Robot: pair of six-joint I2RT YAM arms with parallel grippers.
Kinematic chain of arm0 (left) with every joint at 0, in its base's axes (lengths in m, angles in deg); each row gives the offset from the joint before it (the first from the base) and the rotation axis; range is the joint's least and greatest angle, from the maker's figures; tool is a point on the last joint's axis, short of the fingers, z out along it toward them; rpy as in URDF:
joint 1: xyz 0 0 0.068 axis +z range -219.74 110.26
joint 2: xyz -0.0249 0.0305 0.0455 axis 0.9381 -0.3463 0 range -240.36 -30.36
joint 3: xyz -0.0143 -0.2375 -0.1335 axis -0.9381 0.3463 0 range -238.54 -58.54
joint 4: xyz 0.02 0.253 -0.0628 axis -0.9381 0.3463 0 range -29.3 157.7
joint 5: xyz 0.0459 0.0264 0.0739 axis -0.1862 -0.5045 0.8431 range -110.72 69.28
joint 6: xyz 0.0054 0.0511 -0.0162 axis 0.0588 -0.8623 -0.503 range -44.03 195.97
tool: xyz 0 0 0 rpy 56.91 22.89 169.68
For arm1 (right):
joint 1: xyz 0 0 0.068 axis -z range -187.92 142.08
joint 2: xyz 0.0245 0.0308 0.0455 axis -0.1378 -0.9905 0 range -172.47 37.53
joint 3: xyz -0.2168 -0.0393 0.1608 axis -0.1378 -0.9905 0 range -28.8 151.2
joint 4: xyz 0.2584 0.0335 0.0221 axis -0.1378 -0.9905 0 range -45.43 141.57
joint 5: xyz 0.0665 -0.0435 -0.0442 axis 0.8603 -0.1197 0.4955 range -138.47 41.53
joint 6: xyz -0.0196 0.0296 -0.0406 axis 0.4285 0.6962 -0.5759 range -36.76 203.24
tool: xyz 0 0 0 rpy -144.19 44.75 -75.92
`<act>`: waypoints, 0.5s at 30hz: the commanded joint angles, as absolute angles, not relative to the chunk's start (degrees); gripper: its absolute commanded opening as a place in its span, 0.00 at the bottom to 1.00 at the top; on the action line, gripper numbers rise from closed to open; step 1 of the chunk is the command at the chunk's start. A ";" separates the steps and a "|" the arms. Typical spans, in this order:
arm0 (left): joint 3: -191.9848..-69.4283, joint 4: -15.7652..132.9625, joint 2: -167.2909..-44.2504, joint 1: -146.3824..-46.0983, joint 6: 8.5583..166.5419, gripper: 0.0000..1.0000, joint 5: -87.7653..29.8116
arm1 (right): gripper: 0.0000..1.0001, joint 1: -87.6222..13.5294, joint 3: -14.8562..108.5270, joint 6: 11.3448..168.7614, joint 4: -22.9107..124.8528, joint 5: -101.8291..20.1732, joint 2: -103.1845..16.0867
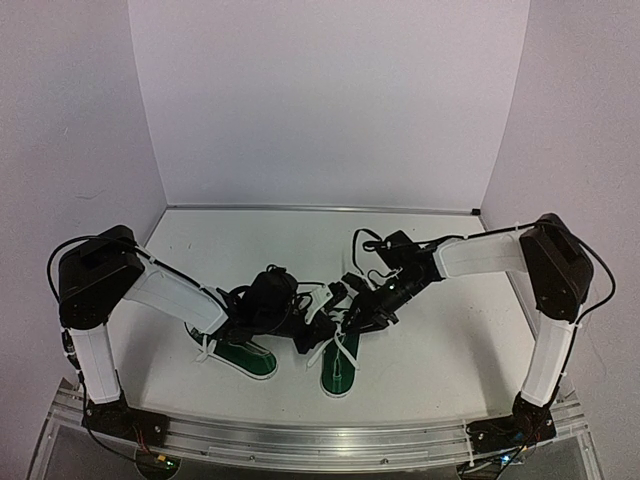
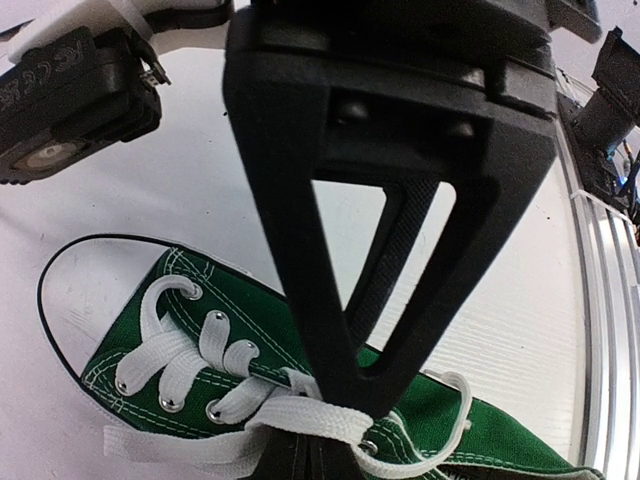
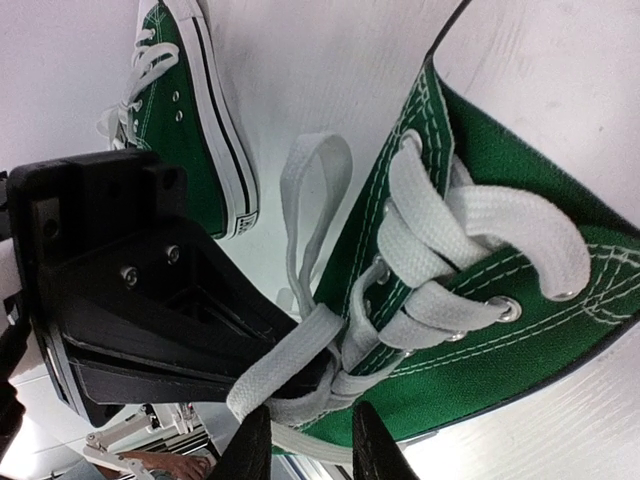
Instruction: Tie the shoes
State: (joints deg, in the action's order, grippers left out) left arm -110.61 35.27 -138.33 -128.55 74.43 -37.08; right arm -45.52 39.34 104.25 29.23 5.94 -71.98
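One shoe (image 1: 338,375), right of pair, lies on counter (image 1: 450,300) heel-near, toe-far: L tool (image 2: 352,405) clenched on its lace (image 2: 300,420) at throat, R tool (image 3: 310,428) straddles lace alongside, grip can't tell.

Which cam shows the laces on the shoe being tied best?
Right wrist. The laces fill the frame: crossings, eyelets and a loose loop all read clearly. Left wrist shows the lower crossings, but the right fingers block the upper part. Top external shows only thin white strands, too small to follow.
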 commanded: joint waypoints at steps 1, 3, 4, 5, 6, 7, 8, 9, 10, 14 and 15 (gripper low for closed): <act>-111.09 36.00 -138.12 -129.27 73.55 0.00 -39.68 | 0.27 -45.02 42.29 103.46 30.93 4.23 -70.07; -111.34 36.16 -138.29 -129.24 73.39 0.00 -39.87 | 0.28 -45.02 42.48 103.34 30.93 4.50 -70.33; -111.40 36.17 -138.36 -129.24 73.32 0.00 -39.94 | 0.28 -45.04 42.54 103.34 30.99 4.69 -70.47; -111.51 36.19 -138.40 -129.24 73.29 0.00 -39.98 | 0.27 -45.06 42.56 103.29 31.00 5.00 -70.66; -111.65 36.22 -138.46 -129.24 73.22 0.00 -40.05 | 0.27 -45.04 42.57 103.24 31.00 5.37 -70.87; -111.81 36.37 -138.53 -129.24 73.11 0.00 -40.05 | 0.27 -45.05 42.46 103.14 31.00 5.59 -71.06; -111.86 36.42 -138.55 -129.27 73.08 0.00 -40.05 | 0.26 -45.02 42.28 103.12 30.95 5.80 -71.17; -111.89 36.44 -138.56 -129.25 73.07 0.00 -40.02 | 0.26 -45.03 42.05 103.02 30.92 6.04 -71.25; -111.89 36.44 -138.55 -129.24 73.07 0.00 -39.98 | 0.26 -45.03 41.87 102.92 30.91 6.34 -71.34; -111.95 36.41 -138.56 -129.24 73.20 0.00 -39.75 | 0.24 -45.15 40.76 102.76 30.74 7.30 -71.27; -111.86 36.32 -138.54 -129.24 73.31 0.00 -39.57 | 0.24 -45.23 40.44 102.75 30.74 7.42 -71.17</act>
